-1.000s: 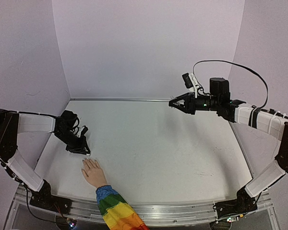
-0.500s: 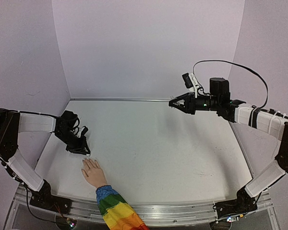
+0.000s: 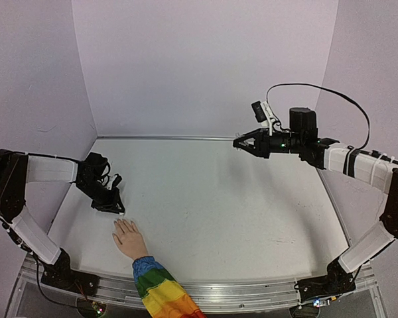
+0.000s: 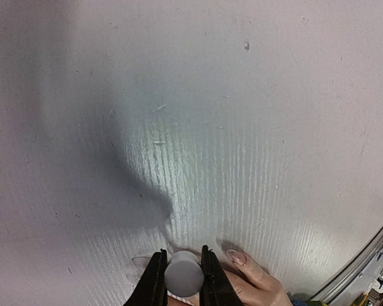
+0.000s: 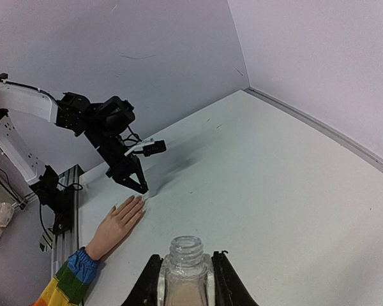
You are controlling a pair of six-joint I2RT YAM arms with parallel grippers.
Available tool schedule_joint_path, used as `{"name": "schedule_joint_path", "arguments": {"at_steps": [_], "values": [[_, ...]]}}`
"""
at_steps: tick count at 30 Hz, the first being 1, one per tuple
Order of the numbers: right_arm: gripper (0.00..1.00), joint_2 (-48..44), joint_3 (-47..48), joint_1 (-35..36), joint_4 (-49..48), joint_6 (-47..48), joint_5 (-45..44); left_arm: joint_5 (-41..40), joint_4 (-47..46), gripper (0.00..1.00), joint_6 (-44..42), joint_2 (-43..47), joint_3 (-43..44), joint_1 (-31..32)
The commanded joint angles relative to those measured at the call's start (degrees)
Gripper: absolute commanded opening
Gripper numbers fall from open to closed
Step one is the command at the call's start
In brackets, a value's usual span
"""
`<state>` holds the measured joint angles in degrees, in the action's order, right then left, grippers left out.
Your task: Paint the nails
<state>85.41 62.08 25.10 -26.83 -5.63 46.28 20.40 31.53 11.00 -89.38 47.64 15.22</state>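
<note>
Left jaws: narrow gap, pinching a small round cap (image 4: 183,274), smooth, pale grey-white, seen end-on in the left wrist view, with a black finger pressed to each side. Jaws angled down, tips low over the tabletop (image 3: 239,212) near its left edge; cannot tell whether anything touches. Just under and beside the cap lie the nails (image 4: 236,257): small glossy ovals, pale whitish-pink, one showing either side of the jaws. They tip the fingers of a mannequin hand (image 3: 127,237), smooth, skin-coloured, matte, lying flat with its back up, fingers close together. Its long axis runs from the near edge, left of the middle, towards the far left corner; fingertips point away from the near edge at the left jaws, wrist end in a soft rainbow-striped sleeve (image 3: 160,291) that hangs over the near edge. Right jaws: spread only as wide as a small clear glass bottle (image 5: 186,264), pinching it by the sides; cylindrical body, threaded neck open, mouth up, pale pinkish tint low inside. Held high above the far right part of the tabletop, well apart from the hand. Tabletop: white, matte, finely ribbed, a few small scuffs and specks.
</note>
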Motion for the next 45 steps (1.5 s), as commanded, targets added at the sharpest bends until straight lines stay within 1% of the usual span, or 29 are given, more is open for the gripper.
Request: {"name": "schedule_joint_path", "arguments": {"at_steps": [1, 33, 45], "values": [[0.0, 0.1, 1.1, -0.2, -3.8, -0.3, 2.1, -0.9, 0.6, 0.0, 0.4, -0.5, 2.5, 0.2], [0.0, 1.7, 1.7, -0.2, -4.5, -1.0, 2.7, -1.7, 0.7, 0.0, 0.4, -2.1, 4.2, 0.2], [0.0, 2.5, 2.0, -0.2, -5.0, -1.5, 3.4, -3.6, 2.3, 0.0, -0.6, -0.6, 4.4, 0.2]]}}
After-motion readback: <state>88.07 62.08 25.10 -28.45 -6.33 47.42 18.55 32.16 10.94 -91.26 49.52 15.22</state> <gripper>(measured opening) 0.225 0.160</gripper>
